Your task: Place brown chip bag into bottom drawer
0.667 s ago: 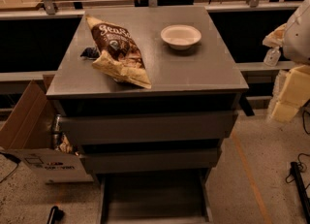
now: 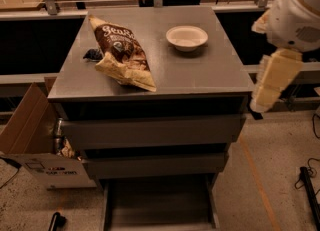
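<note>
The brown chip bag (image 2: 122,50) lies on the top of the grey cabinet (image 2: 200,77), left of centre, with its white lettering facing up. The bottom drawer (image 2: 160,205) is pulled out, and I see only its bare grey floor. The two drawers above it are shut. My arm hangs at the right of the cabinet. Its cream lower end with the gripper (image 2: 261,102) is just off the cabinet's right front corner, well away from the bag.
A white bowl (image 2: 187,38) stands on the cabinet top, right of the bag. A small dark wrapper (image 2: 92,54) lies against the bag's left side. An open cardboard box (image 2: 30,140) stands on the floor at the left. A railing and tables run behind.
My arm has moved left and a little up, closer to the cabinet's right edge. The bag, the bowl and the drawers have not moved.
</note>
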`<state>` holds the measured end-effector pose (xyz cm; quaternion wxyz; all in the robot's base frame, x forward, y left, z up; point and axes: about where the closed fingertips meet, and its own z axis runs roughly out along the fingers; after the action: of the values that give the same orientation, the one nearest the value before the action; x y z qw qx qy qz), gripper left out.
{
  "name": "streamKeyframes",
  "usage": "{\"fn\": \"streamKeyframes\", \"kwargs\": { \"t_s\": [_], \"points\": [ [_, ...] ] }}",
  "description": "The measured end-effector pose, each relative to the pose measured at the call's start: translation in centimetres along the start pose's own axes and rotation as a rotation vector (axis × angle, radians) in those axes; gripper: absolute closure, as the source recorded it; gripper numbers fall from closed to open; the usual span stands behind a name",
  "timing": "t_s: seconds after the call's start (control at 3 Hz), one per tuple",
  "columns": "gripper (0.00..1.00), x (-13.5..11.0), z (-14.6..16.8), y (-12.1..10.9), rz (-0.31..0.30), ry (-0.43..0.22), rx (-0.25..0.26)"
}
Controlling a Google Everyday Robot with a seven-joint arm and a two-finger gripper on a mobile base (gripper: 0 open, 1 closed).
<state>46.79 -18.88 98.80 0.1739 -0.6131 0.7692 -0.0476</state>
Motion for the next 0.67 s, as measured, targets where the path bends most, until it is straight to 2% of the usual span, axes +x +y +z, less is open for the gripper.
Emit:
{"fn": "streamKeyframes", "kwargs": {
  "t_s": [0.33, 0.67],
  "points": [
    [0.00, -7.8, 1.9, -3.9, -0.110, -0.076, 0.060],
    [0.00, -15.5, 6.5, -6.7, -0.142, -0.210, 0.081]
  ]
}}
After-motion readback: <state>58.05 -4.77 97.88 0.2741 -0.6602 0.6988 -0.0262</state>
